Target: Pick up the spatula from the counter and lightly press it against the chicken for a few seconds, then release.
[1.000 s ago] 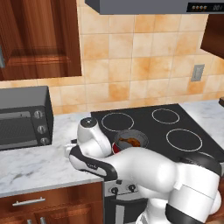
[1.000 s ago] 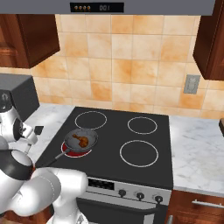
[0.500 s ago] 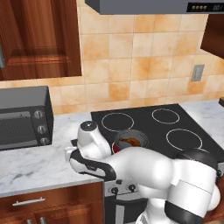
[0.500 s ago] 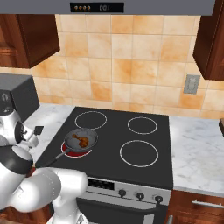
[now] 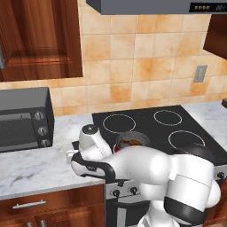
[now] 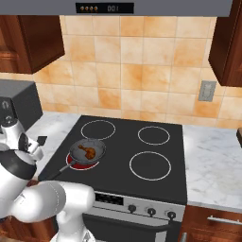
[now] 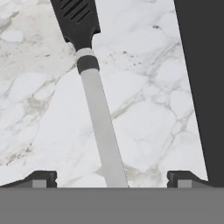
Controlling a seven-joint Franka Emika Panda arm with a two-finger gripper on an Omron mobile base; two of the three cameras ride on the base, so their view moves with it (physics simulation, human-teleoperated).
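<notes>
Barely started tbh: spatula [image 7: 98, 131] lies flat on the marble surface [image 7: 153, 122] left of the stove [image 7: 205, 87], jaws wide open either side of its handle, nothing gripped, so grabbing, pressing the chicken [image 6: 86, 150] and releasing are all left.

Glossy white bulbous arm [image 5: 146, 170], dark joints, dark-tipped claw [image 7: 113, 179]

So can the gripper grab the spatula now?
Probably yes: the open gripper hangs over the spatula, whose handle lies on the counter between the two finger tips, with nothing in the way.
</notes>
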